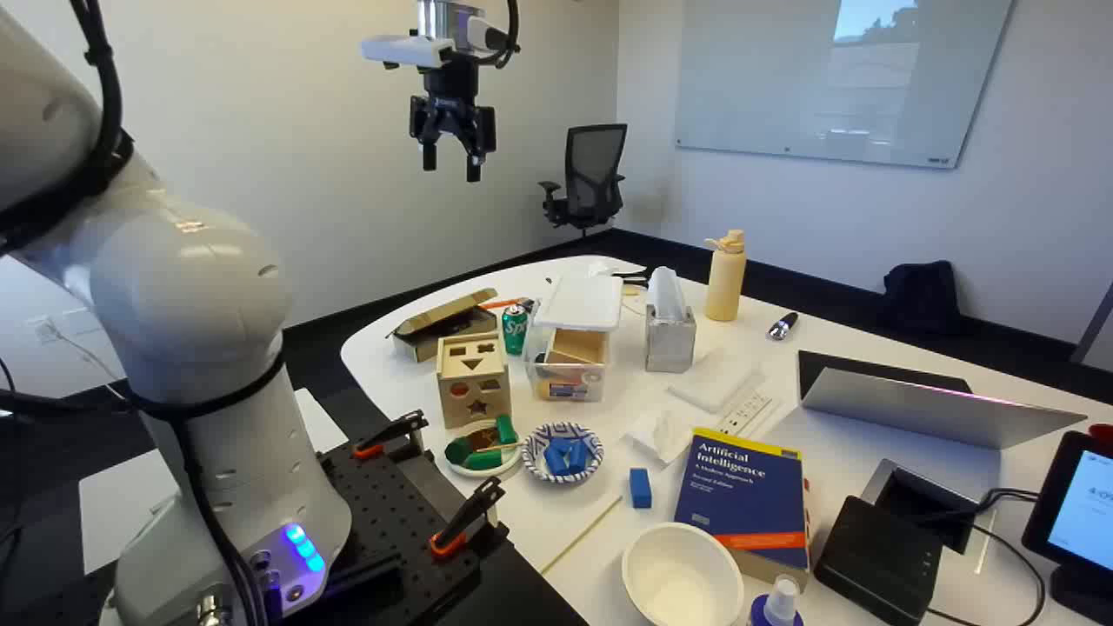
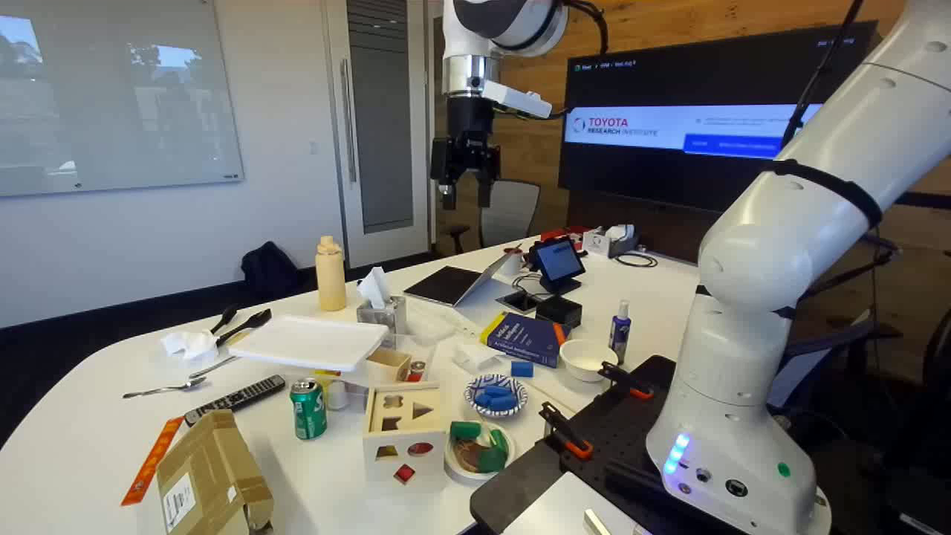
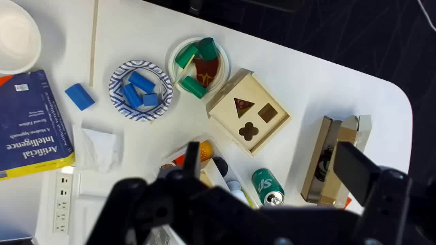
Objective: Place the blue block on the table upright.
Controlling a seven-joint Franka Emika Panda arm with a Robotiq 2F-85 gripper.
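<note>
The blue block (image 1: 640,488) lies on its side on the white table (image 1: 383,352), between the blue book and the patterned dish. It also shows in an exterior view (image 2: 522,368) and at the left of the wrist view (image 3: 80,96). My gripper (image 1: 451,169) hangs high above the table, far from the block. It also shows in an exterior view (image 2: 466,199). In the wrist view the two fingers of the gripper (image 3: 269,146) are wide apart with nothing held between them.
Near the block are the blue book (image 1: 739,496), the patterned dish (image 3: 115,92) holding blue blocks, a white bowl (image 1: 683,574) and a thin stick (image 3: 93,44). A wooden shape box (image 3: 250,114), a green can (image 3: 267,185), a lidded bin (image 1: 578,300) and a tall bottle (image 1: 726,278) stand around.
</note>
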